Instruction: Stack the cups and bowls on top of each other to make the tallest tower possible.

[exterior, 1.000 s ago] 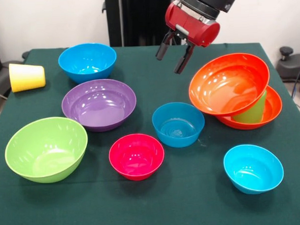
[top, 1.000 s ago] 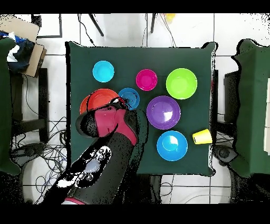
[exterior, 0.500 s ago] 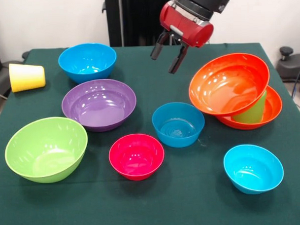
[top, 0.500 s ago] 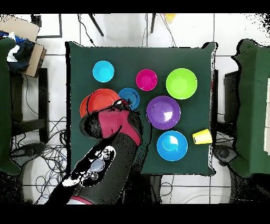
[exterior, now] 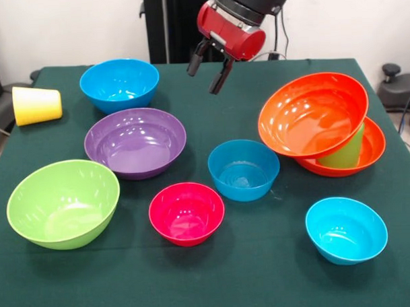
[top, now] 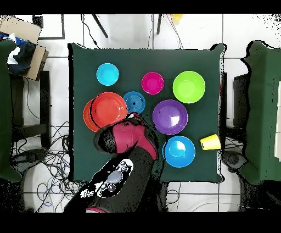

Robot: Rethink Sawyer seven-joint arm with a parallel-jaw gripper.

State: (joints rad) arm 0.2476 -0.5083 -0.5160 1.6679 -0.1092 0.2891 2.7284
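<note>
Retreating gripper [exterior: 207, 67] above the table [exterior: 189, 87], fingers apart and empty
Since the earlier frame it has shifted toward 10 o'clock, away from the tower [exterior: 318, 119] at 3 o'clock

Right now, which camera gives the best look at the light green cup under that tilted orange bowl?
The front view. There the light green cup peeks out between the tilted orange bowl and the lower orange bowl. From overhead, the top orange bowl covers it completely, so the cup cannot be seen.
</note>
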